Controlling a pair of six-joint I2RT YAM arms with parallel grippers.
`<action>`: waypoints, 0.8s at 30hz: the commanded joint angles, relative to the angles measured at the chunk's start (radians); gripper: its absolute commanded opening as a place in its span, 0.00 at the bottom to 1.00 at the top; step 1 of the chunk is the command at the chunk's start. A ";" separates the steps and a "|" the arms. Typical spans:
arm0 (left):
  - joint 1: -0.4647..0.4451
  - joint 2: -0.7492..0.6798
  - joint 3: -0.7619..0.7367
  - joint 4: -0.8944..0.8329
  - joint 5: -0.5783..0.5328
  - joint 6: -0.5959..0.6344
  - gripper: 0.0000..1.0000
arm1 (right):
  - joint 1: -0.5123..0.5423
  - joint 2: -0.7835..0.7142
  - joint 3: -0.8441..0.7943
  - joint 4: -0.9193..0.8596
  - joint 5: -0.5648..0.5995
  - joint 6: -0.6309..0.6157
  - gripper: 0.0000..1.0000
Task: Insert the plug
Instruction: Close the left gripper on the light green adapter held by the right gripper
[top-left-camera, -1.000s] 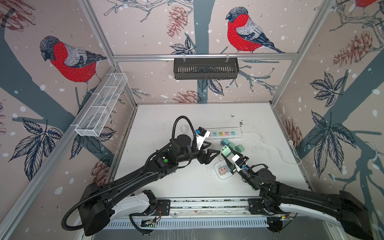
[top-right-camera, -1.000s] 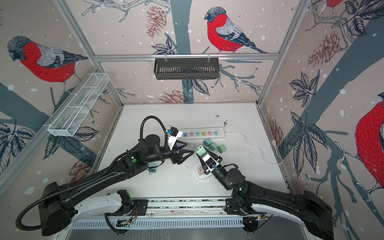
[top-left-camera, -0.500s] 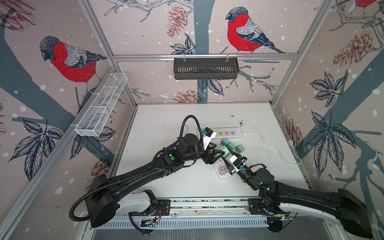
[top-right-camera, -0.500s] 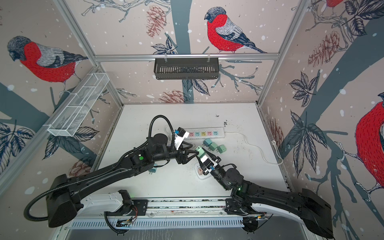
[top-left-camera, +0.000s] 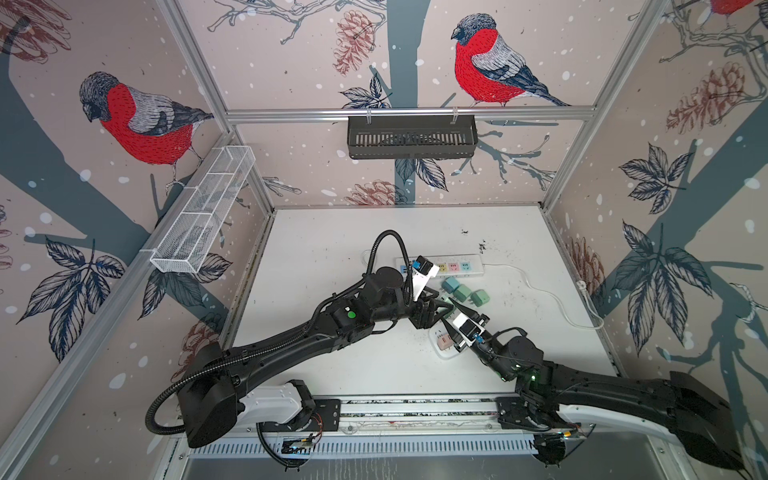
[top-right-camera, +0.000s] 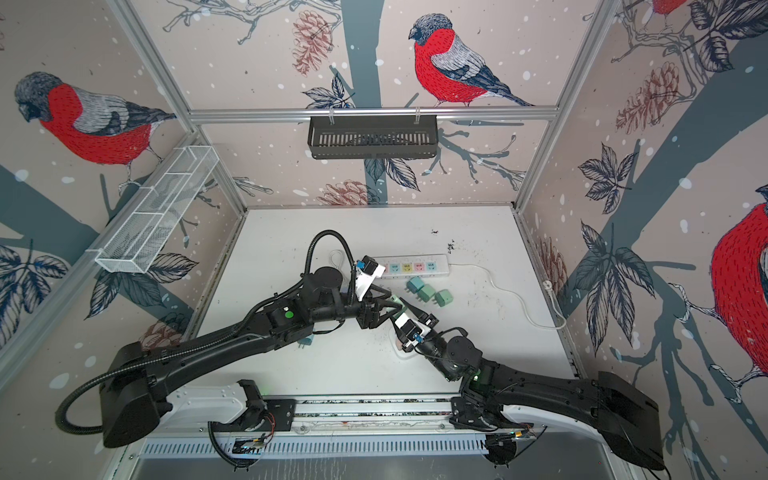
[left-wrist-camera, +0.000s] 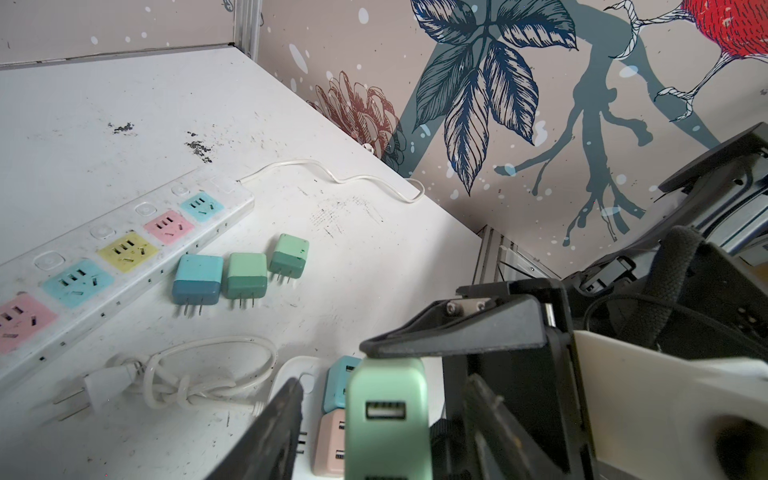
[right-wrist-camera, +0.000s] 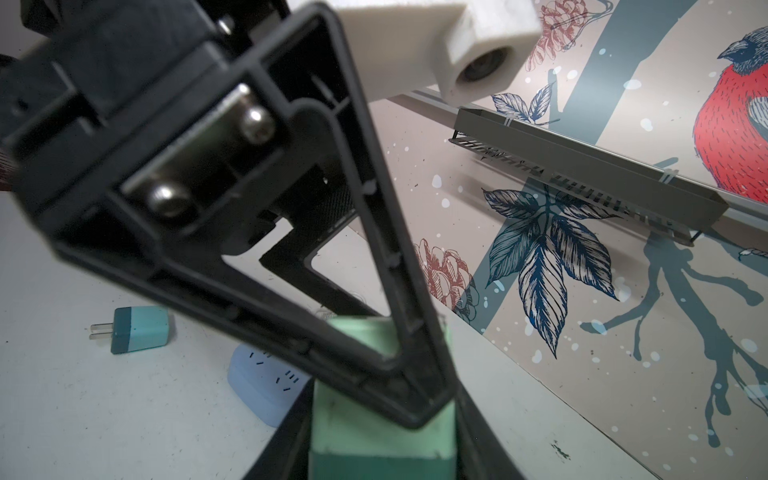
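**Layout.** The white tabletop (top-left-camera: 332, 365) carries a long white power strip with pastel sockets (left-wrist-camera: 124, 249) along its far side. Every strip socket in view is free. A small rounded white socket block (left-wrist-camera: 297, 370) sits nearer the front, with a blue and a pink cube on it. Three loose blue-green cube plugs (left-wrist-camera: 245, 276) lie on the table between the strip and the block.

**Task item.** The mint-green cube plug with USB ports (left-wrist-camera: 386, 415) is off the table at mid-table, near the loose plugs. It is clamped firmly in the right gripper (right-wrist-camera: 382, 407). The left gripper (top-left-camera: 441, 308) brackets the same plug with its jaws part open. The left wrist view shows a gap between one finger (left-wrist-camera: 282, 415) and the plug's side, so it has no hold yet.

**Step in hand (judged).** This looks like a hand-over from right to left.
- Close the left jaws squarely on the two faces the right fingers leave bare.
- Keep the right gripper's hold until the left one is firm.
- Prongs are not visible here, so leave that end uncovered.
- The casing looks like smooth plastic, so an off-centre pinch may twist it.

**Versus one second back.** The left gripper then stood apart on the plug's left with its jaws wider. It has since come across and narrowed them. The right gripper and the plug have hardly shifted. The loose plugs and the strip are unmoved.
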 joint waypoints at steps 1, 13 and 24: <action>-0.007 0.009 0.014 0.018 0.028 0.019 0.60 | 0.002 -0.003 0.009 0.049 0.012 -0.011 0.02; -0.014 0.048 0.050 -0.026 0.059 0.045 0.34 | 0.004 0.002 0.009 0.047 0.021 -0.013 0.02; -0.014 0.010 0.064 -0.091 -0.082 0.075 0.00 | -0.001 -0.006 -0.010 0.076 0.024 0.006 0.96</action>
